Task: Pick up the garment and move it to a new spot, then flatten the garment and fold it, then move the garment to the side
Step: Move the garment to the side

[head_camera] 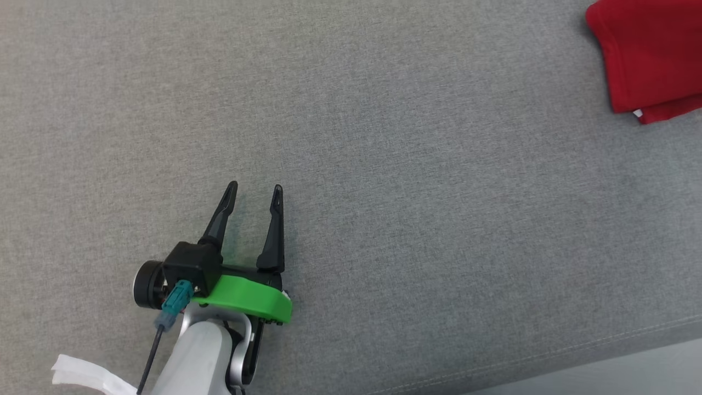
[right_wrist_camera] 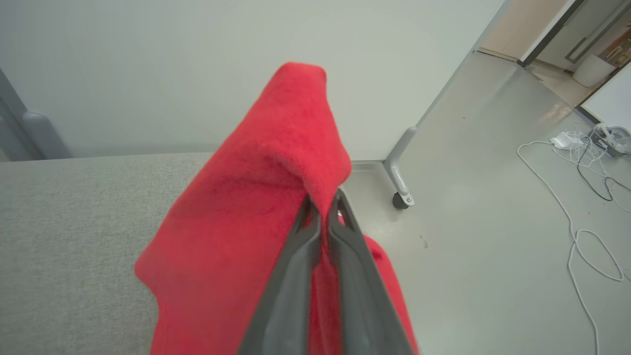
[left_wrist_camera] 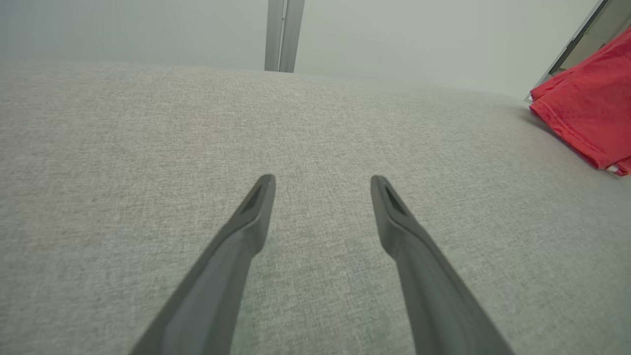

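The garment (head_camera: 650, 55) is a red folded cloth at the far right of the grey surface (head_camera: 384, 164), partly cut off by the head view's edge. My right gripper (right_wrist_camera: 323, 204) is shut on a fold of the red garment (right_wrist_camera: 256, 217), which drapes over its fingers and hangs down to the left. My left gripper (head_camera: 255, 192) stands open low over the bare grey fabric, far to the left of the garment, with nothing between its fingers. In the left wrist view the left gripper (left_wrist_camera: 323, 182) points across the surface, and the garment (left_wrist_camera: 589, 111) lies at the right edge.
The grey surface's seamed front edge (head_camera: 548, 356) runs along the lower right. A white strip (head_camera: 82, 376) lies by my left forearm. Beyond the surface are a pale wall, a castor leg (right_wrist_camera: 399, 177) and loose cables (right_wrist_camera: 586, 207) on the floor.
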Robot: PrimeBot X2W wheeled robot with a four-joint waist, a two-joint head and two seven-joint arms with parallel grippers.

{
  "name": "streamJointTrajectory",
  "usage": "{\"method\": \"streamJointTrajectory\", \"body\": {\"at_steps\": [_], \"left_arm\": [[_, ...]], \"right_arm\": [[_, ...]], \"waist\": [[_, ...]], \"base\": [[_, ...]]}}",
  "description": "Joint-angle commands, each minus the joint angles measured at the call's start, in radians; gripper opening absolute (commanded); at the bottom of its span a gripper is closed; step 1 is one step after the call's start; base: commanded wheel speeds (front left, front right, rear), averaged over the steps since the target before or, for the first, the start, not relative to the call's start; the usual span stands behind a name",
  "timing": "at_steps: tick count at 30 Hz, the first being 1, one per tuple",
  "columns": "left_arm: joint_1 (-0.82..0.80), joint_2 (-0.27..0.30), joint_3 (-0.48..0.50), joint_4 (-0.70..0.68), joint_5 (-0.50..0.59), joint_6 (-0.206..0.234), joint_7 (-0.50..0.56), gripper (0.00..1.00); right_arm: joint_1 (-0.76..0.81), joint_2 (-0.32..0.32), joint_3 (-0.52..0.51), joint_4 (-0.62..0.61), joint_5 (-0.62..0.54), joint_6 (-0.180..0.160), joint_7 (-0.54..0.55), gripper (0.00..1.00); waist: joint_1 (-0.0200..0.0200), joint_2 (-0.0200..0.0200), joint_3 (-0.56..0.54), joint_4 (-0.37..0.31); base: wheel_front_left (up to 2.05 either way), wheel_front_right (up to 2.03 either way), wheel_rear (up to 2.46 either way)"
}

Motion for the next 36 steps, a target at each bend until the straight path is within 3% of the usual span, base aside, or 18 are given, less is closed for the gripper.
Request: {"method": "streamJointTrajectory", "body": {"at_steps": [1, 8, 9, 10, 11, 17, 23, 31, 36], "left_arm": [[-0.020, 0.008, -0.002, -0.001, 0.005, -0.002, -0.002, 1.00], [-0.007, 0.022, -0.015, -0.011, 0.013, 0.003, 0.007, 1.00], [-0.005, 0.024, -0.016, -0.013, 0.014, 0.003, 0.009, 1.00], [-0.003, 0.026, -0.018, -0.015, 0.014, 0.004, 0.011, 1.00], [-0.001, 0.027, -0.018, -0.016, 0.015, 0.005, 0.012, 1.00], [0.009, 0.035, -0.020, -0.025, 0.008, 0.013, 0.023, 1.00], [0.010, 0.045, -0.016, -0.039, 0.005, 0.023, 0.030, 1.00], [0.001, 0.043, -0.007, -0.034, -0.017, 0.026, 0.024, 1.00], [-0.024, 0.039, 0.021, -0.012, -0.035, 0.030, 0.013, 1.00]], "right_arm": [[-0.016, -0.029, -0.008, 0.019, -0.024, -0.002, -0.016, 0.00], [-0.040, -0.082, -0.079, 0.129, -0.112, -0.002, -0.075, 0.00], [-0.042, -0.086, -0.091, 0.139, -0.133, -0.002, -0.090, 0.18], [-0.043, -0.090, -0.106, 0.149, -0.163, -0.002, -0.115, 0.51], [-0.047, -0.095, -0.123, 0.159, -0.188, -0.002, -0.129, 1.00], [-0.058, -0.039, -0.223, 0.187, -0.316, -0.002, -0.210, 1.00], [-0.074, 0.025, -0.277, 0.185, -0.361, -0.002, -0.255, 1.00], [-0.088, 0.105, -0.235, 0.189, -0.347, -0.002, -0.309, 1.00], [-0.064, 0.160, -0.151, 0.199, -0.305, -0.002, -0.357, 1.00]], "waist": [[-0.0001, -0.0001, 0.018, 0.021], [-0.0001, -0.0001, 0.038, 0.041], [-0.0001, -0.0001, 0.039, 0.042], [-0.0001, -0.0001, 0.041, 0.042], [-0.0001, -0.0001, 0.042, 0.042], [-0.0001, -0.0001, 0.036, 0.030], [-0.0001, -0.0001, 0.026, 0.017], [-0.0001, -0.0001, -0.011, 0.013], [-0.0001, -0.0001, -0.061, 0.018]], "base": [[0.00, 0.00, 0.00], [0.00, 0.00, 0.00], [0.00, 0.00, 0.00], [0.00, 0.00, 0.00], [0.00, 0.00, 0.00], [0.00, 0.00, 0.00], [0.00, 0.00, 0.00], [0.00, 0.00, 0.00], [0.00, 0.00, 0.00]]}}
